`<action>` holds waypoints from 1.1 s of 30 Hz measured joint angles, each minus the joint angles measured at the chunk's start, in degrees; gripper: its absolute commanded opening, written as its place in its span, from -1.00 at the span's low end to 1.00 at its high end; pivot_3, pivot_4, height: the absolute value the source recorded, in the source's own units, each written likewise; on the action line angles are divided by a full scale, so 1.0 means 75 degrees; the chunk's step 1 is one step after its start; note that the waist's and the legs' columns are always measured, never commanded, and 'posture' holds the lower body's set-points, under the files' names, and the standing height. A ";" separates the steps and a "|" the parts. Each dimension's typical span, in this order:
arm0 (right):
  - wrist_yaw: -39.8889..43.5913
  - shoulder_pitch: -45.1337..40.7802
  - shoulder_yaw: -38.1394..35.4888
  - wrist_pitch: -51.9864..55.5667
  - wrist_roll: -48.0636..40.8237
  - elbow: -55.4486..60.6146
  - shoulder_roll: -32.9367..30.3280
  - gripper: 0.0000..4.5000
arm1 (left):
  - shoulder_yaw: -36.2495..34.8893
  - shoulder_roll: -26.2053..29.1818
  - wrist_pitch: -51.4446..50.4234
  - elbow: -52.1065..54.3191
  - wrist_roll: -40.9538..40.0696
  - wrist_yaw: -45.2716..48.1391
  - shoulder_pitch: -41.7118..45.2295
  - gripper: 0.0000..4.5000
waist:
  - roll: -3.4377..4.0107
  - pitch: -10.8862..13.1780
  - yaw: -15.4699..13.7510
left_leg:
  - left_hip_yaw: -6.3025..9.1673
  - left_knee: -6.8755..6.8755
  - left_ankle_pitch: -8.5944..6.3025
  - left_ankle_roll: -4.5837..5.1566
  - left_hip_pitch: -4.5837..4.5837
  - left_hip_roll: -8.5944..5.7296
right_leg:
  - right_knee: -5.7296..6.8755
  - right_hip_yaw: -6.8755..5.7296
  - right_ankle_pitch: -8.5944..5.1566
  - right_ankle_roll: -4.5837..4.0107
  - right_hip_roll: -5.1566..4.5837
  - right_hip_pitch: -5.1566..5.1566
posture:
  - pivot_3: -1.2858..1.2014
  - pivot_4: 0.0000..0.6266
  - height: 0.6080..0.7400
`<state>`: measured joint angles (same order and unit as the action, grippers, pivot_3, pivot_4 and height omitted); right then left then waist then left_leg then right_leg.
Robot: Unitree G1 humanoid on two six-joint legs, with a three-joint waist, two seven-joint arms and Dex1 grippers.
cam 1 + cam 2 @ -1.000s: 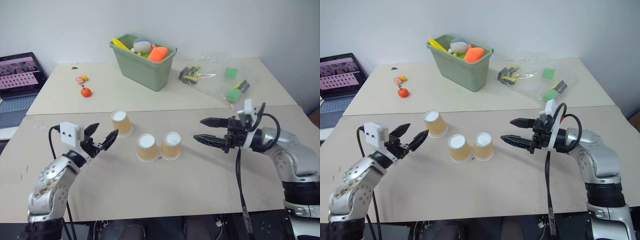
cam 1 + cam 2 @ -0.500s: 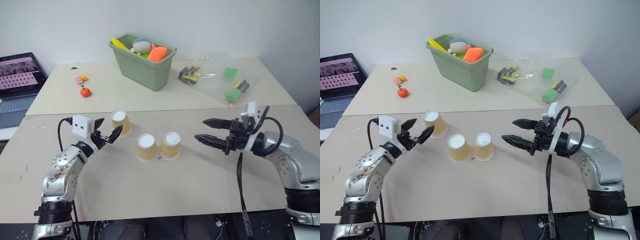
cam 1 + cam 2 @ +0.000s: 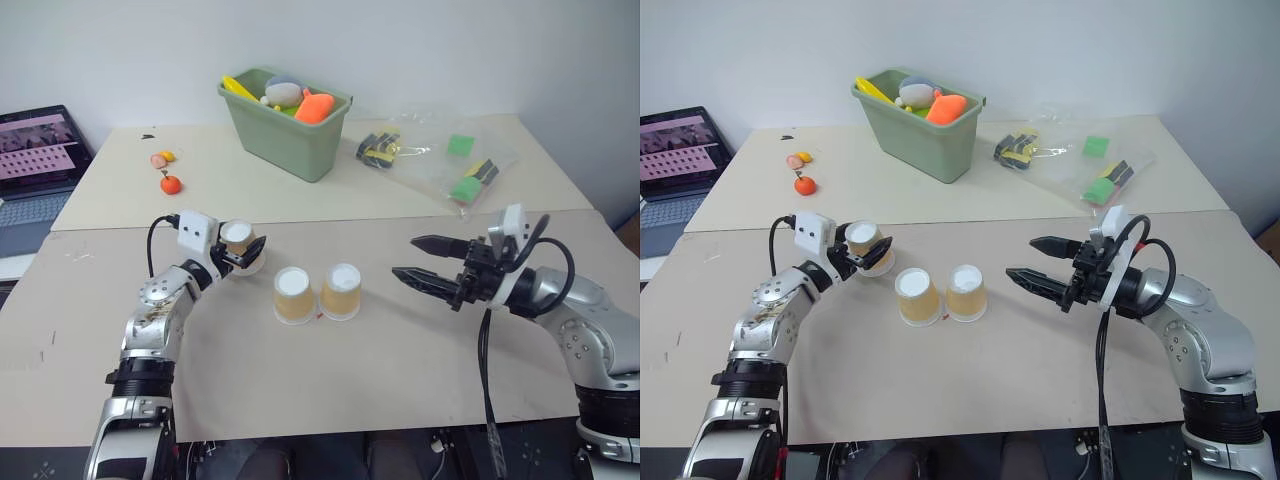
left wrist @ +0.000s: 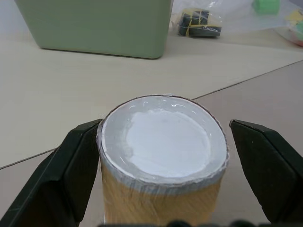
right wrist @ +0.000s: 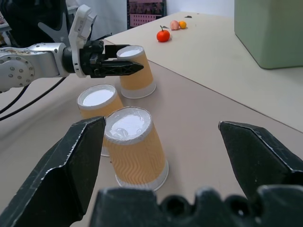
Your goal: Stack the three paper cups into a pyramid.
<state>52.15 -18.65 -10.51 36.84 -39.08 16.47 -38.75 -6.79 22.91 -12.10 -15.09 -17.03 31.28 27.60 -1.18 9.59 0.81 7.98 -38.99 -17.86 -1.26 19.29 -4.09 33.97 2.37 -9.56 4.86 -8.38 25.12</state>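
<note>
Three tan-orange paper cups stand upside down on the table. Two of them (image 3: 294, 295) (image 3: 342, 291) stand side by side, touching, in the middle. The third cup (image 3: 238, 233) stands apart to their far left. My left gripper (image 3: 250, 250) is open and level around this third cup. In the left wrist view one finger (image 4: 71, 165) rests against the cup's side (image 4: 163, 142); the other stands a little off it. My right gripper (image 3: 404, 256) is open, level and empty. It hovers to the right of the pair, pointing at the nearer cup (image 5: 135, 146).
A green bin (image 3: 290, 140) of toys stands at the back centre. A clear plastic bag (image 3: 440, 160) of small items lies back right. A small orange fruit (image 3: 171, 184) and bits lie back left. A laptop (image 3: 35, 150) sits beyond the table's left edge.
My left gripper has moved forward and to the right, from short of the left cup to straddling it. The right gripper has barely shifted. The cups have not moved.
</note>
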 measured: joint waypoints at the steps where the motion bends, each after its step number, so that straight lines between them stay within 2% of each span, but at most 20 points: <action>1: -0.0008 0.0000 0.0000 0.0000 0.0000 0.0000 0.0000 1.00 | -0.0001 -0.0032 0.0066 -0.0079 0.0003 -0.0006 0.0028 0.54 | 0.0000 0.0000 0.0000 | 0.0000 0.0000 0.0000 0.0000 0.0001 0.0000 | 0.0000 0.0000 0.0000 0.0000 0.0000 0.0000 | 0.03 -0.52 1.00; 4: -0.0055 -0.0001 0.0001 -0.0001 0.0000 0.0000 0.0001 1.00 | -0.0004 -0.0141 0.0203 -0.0097 -0.0013 0.0061 0.0030 0.15 | 0.0000 0.0000 -0.0004 | 0.0000 0.0000 0.0011 -0.0019 0.0004 -0.0001 | 0.0000 0.0000 0.0004 0.0006 0.0000 0.0000 | 0.03 -0.52 1.00; 13: -0.0065 -0.0049 0.0006 -0.0003 0.0003 -0.0027 0.0000 1.00 | 0.0148 -0.0016 0.0110 0.0394 -0.0010 0.0364 -0.0071 0.15 | -0.0001 0.0001 -0.0011 | 0.0000 -0.0001 0.0008 -0.0015 0.0004 0.0000 | 0.0000 0.0000 0.0004 0.0007 0.0000 0.0000 | 0.03 -0.52 1.00; 18: -0.0016 -0.0130 0.0088 -0.0009 0.0036 -0.0149 -0.0006 1.00 | 0.0205 0.0777 -0.0495 0.0724 -0.0211 0.1061 0.1123 0.15 | -0.0004 0.0002 -0.0007 | 0.0000 -0.0005 0.0004 -0.0006 0.0007 -0.0001 | 0.0002 -0.0002 0.0005 0.0008 0.0000 0.0000 | 0.03 -0.52 1.00; 20: -0.0012 -0.0132 0.0094 -0.0016 0.0083 -0.0168 -0.0009 1.00 | -0.0025 0.1264 -0.1008 0.0868 -0.0522 0.1349 0.1799 0.15 | -0.0002 0.0001 0.0041 | 0.0000 -0.0002 0.0003 -0.0005 0.0005 -0.0001 | 0.0008 0.0000 0.0005 0.0010 0.0000 0.0000 | 0.03 -0.52 1.00; 22: -0.0014 -0.0130 0.0092 -0.0018 0.0090 -0.0169 -0.0021 1.00 | -0.0105 0.1541 -0.1430 0.1169 -0.0811 0.1733 0.1922 0.15 | 0.0003 -0.0001 0.0081 | -0.0003 -0.0002 0.0009 -0.0017 0.0001 -0.0002 | 0.0007 -0.0001 0.0006 0.0011 0.0000 0.0000 | 0.03 -0.52 1.00; 27: -0.0031 -0.0089 0.0095 -0.0018 0.0091 -0.0161 -0.0024 1.00 | 0.0332 0.1699 -0.2749 0.2115 -0.1836 0.2932 0.1767 0.15 | -0.0003 0.0002 0.0082 | -0.0005 -0.0004 0.0011 -0.0019 0.0013 -0.0001 | 0.0004 -0.0003 0.0006 0.0014 0.0000 0.0007 | 0.03 -0.52 1.00; 33: -0.0131 -0.0060 0.0097 -0.0026 0.0092 -0.0145 0.0020 1.00 | 0.0417 0.1589 -0.3133 0.2572 -0.2373 0.3334 0.2005 0.15 | -0.0003 0.0002 0.0054 | -0.0005 -0.0004 0.0001 -0.0001 0.0001 0.0000 | 0.0002 -0.0002 0.0007 0.0013 0.0000 0.0004 | 0.03 -0.52 1.00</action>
<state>51.16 -19.11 -9.78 36.65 -38.39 15.39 -38.60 -3.66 34.83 -35.60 4.20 -34.83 56.28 42.64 -1.20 9.61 1.22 7.94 -39.02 -17.85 -1.27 19.30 -4.09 33.98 2.36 -9.51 4.95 -8.38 25.15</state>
